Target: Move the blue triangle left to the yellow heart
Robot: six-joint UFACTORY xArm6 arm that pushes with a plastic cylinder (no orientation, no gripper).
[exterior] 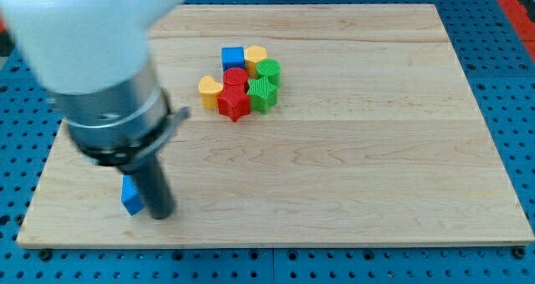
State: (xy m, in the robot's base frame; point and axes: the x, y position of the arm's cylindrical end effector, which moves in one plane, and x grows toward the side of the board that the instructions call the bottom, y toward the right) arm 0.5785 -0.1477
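My tip [159, 214] sits near the board's [351, 184] bottom left corner, touching the right side of the blue triangle [130, 195] — I have no fingers, only this rod. The yellow heart [210, 90] lies well apart toward the view's top, at the left edge of a cluster holding a blue cube [232, 57], red star [235, 105] and green blocks [264, 83].
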